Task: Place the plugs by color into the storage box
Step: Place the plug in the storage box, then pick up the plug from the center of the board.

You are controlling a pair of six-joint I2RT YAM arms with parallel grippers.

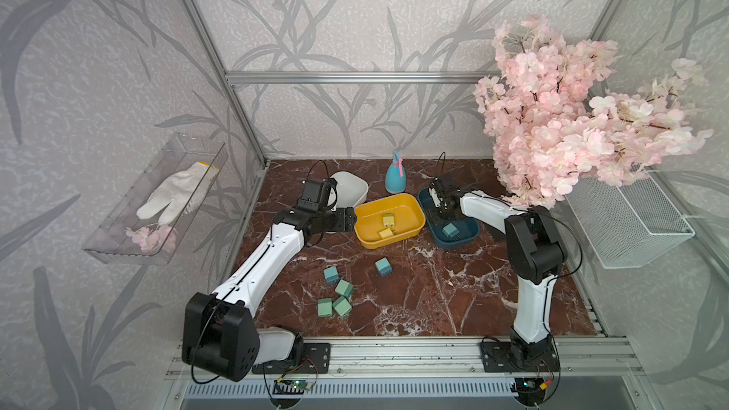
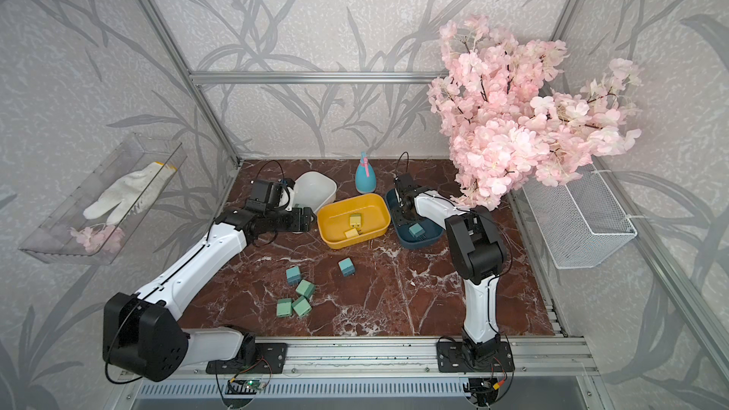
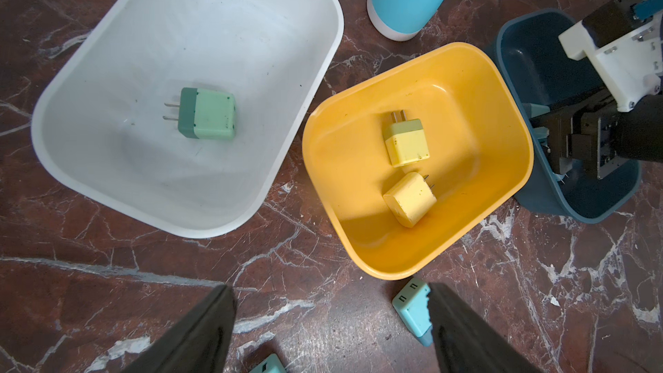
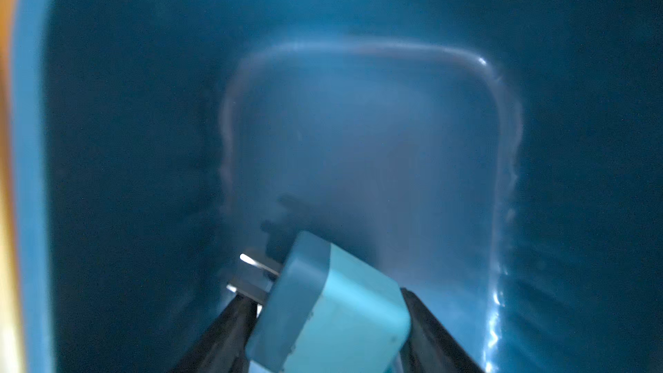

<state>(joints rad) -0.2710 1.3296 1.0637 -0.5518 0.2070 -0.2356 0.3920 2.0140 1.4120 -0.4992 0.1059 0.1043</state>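
Right pincer sits down in the blue bin, a teal plug between its fingers; gripped or loose, we cannot tell. Left pincer gapes wide, empty, white bin and yellow bin just ahead, 5 plugs on the table behind it.

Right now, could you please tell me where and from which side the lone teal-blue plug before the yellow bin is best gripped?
Take the teal-blue plug from straight above, closing on the two flat sides of its cube body. It lies on its side on the marble table, darker prong end pointing away from the yellow bin, both flanks apparently free.
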